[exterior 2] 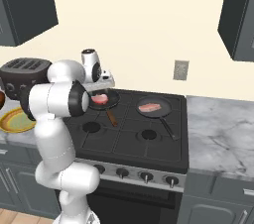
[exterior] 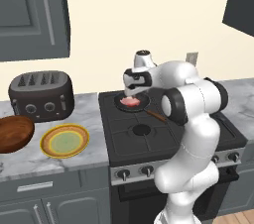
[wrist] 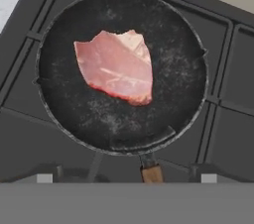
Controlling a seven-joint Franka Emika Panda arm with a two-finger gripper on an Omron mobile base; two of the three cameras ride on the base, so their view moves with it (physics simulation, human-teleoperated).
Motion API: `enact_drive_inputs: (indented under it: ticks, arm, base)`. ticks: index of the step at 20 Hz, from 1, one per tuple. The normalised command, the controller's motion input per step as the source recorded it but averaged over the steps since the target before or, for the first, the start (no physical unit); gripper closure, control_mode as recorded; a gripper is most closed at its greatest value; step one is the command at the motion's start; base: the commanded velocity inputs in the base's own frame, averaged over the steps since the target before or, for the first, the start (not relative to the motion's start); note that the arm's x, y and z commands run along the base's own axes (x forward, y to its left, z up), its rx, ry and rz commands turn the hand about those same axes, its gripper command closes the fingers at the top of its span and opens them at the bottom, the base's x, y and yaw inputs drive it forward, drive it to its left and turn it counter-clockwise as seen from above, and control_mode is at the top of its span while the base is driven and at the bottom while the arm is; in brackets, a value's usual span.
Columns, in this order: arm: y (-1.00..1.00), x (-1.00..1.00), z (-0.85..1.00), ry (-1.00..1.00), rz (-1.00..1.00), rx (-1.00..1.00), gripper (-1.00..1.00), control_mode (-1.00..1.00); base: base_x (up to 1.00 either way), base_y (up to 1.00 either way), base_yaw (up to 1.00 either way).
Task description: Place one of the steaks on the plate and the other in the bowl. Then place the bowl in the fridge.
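One steak [wrist: 116, 66], pink with a white fatty edge, lies in a black frying pan [wrist: 173, 99] on the stove's back left burner. My gripper [wrist: 126, 178] hangs open straight above it, with nothing between the fingers. From the left base view the gripper [exterior: 131, 92] sits just over that steak [exterior: 130, 101]. The other steak [exterior 2: 149, 107] lies in a second pan [exterior 2: 161, 103] on the back right burner. The yellow-rimmed plate [exterior: 64, 140] and the brown bowl [exterior: 14, 134] rest on the counter left of the stove. The fridge is out of view.
A dark toaster [exterior: 42, 94] stands behind the plate and bowl. The stove [exterior: 149, 141] has knobs along its front. Both pan handles [exterior 2: 111, 116] point toward me. Grey cabinets hang above, and marble counter [exterior 2: 218, 129] runs to the stove's right.
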Motion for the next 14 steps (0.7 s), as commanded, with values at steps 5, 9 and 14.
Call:
enact_drive_inputs:
  ticks: [5,9,14]
  arm:
    - [0.0,0.3,-0.34,0.0,0.0,0.0,-1.0,-1.0]
    - [0.0,0.41,-0.29,0.0,0.0,0.0,-1.0,-1.0]
    - [0.0,0.36,-0.13,0.0,0.01,0.0,-1.0,-1.0]
  base:
    - [0.0,0.0,0.0]
    - [0.0,0.0,0.0]
    - [0.0,0.0,0.0]
